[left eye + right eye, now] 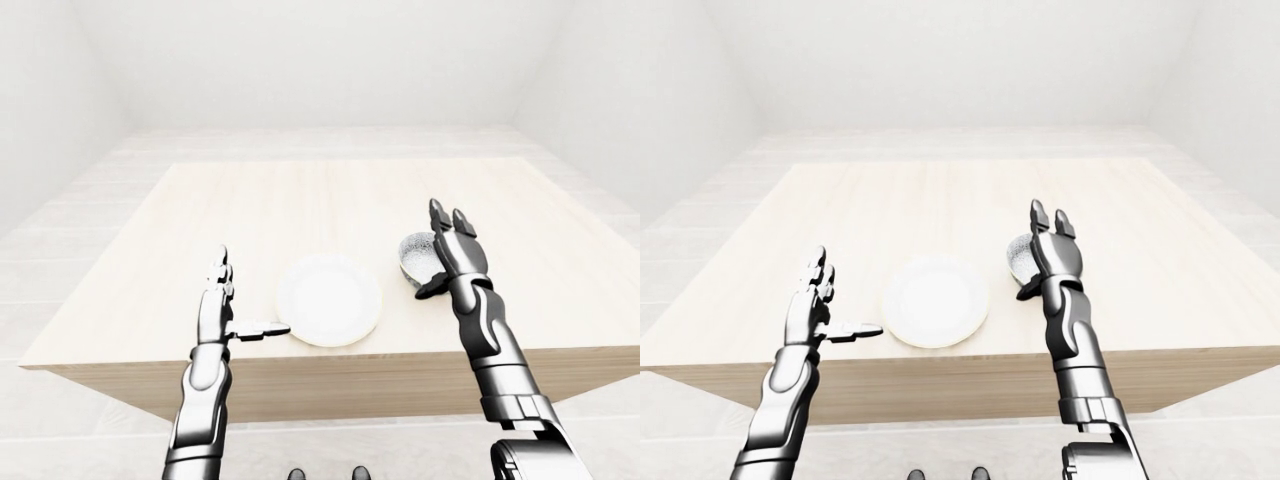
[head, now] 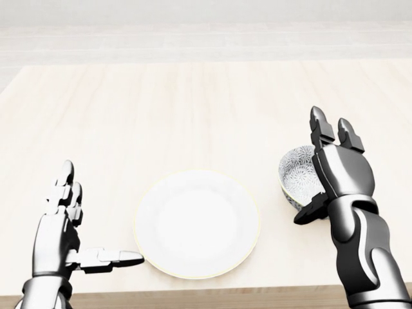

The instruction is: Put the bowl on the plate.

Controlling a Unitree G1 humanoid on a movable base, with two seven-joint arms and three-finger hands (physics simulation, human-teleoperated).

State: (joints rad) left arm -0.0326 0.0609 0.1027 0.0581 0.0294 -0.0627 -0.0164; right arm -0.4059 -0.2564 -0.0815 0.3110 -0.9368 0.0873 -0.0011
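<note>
Left-eye view: a pale wood-grain surface (image 1: 300, 195) is carrying a round white plate (image 1: 330, 298) and, near its right edge, a small bowl (image 1: 413, 256); the right hand (image 1: 455, 258) is standing at the bowl's right side, far nearer to it than the left hand (image 1: 218, 300), which is hovering left of the plate, released, thumb pointing at the plate's rim.

Head view: the bowl is sitting on the surface, apart from the plate and just left of the right palm; the right fingers (image 2: 318, 129) are spread and unclenched, two pointing up the view, the thumb reaching left under the bowl's lower rim; whether they are touching it cannot be told; the bowl is round, with no long axis, finely patterned grey on white; the plate is looking flat, smooth and plain.

Right-eye view: the right hand is covering most of the bowl; only its left edge is showing.
</note>
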